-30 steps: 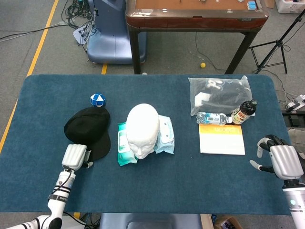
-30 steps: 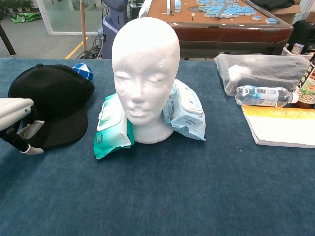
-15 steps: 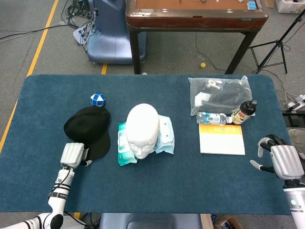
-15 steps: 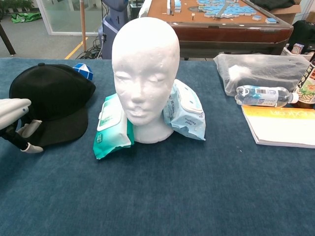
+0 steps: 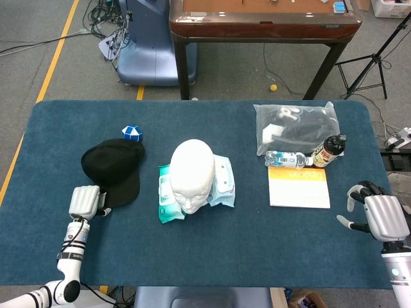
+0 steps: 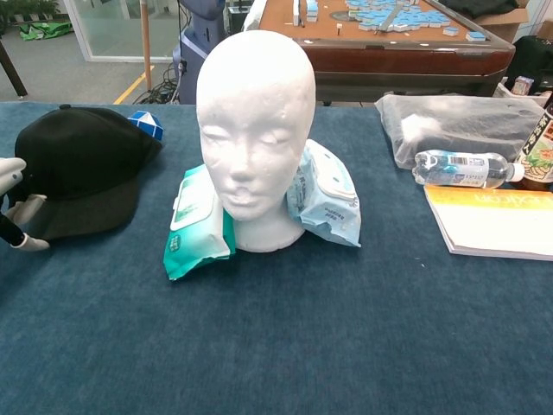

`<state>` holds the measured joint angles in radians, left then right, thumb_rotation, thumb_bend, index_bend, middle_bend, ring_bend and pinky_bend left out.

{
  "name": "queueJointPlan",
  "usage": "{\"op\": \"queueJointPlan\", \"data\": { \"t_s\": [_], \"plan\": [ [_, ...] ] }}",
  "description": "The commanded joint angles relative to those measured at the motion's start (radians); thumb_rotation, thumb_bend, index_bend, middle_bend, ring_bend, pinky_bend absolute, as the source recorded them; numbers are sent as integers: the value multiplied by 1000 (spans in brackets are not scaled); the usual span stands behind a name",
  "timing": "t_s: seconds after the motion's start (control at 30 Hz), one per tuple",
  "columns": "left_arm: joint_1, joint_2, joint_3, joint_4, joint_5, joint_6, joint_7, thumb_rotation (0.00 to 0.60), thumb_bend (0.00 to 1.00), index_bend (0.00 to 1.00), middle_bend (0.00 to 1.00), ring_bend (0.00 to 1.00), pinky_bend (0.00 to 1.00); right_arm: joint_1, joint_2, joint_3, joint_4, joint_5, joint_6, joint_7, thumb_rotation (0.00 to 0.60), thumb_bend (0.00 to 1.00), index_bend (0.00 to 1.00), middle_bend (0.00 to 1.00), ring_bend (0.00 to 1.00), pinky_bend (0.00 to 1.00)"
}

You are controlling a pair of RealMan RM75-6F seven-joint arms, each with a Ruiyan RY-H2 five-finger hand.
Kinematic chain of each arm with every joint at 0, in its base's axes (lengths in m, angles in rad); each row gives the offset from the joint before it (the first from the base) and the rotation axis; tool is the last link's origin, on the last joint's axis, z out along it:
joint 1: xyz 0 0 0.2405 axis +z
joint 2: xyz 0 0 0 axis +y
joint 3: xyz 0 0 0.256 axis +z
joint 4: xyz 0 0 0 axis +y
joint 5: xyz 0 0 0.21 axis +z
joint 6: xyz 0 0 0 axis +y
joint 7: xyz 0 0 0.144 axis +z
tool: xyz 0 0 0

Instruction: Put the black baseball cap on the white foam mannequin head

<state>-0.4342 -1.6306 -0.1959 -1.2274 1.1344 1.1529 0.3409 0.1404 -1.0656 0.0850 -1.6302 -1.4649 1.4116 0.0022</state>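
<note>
The left hand (image 5: 85,201) pinches the brim of the black baseball cap (image 5: 112,168), which lies left of the white foam mannequin head (image 5: 192,173), brim toward the robot. The right hand (image 5: 379,215) hovers released, fingers spread, at the table's (image 5: 244,244) right edge. Chest view crops the left hand.

The black baseball cap (image 5: 111,168) is being kept flat toward the tabletop's left edge; the white foam mannequin head (image 5: 192,174) is being left upright, bare, mid-tabletop.
</note>
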Motion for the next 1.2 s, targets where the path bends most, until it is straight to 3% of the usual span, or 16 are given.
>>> {"op": "queueJointPlan", "data": {
  "t_s": [0.03,0.63,1.2],
  "plan": [
    [6,6,5,-12,2,8,1,600,78,850,879,560,600,0,0,0,0,0,-1,0,600,0,660,438,244,322],
    [18,48,45,-151,-6,29,102,600,79,820,859,548,601,-2,5,0,-3,-3,5,5,600,0,660,438,244,322],
    [-14,-15,28,-81,-25,8,97,600,78,823,863,549,601,-6,13,3,-5,-4,14,18,600,0,660,438,244,322]
  ]
}}
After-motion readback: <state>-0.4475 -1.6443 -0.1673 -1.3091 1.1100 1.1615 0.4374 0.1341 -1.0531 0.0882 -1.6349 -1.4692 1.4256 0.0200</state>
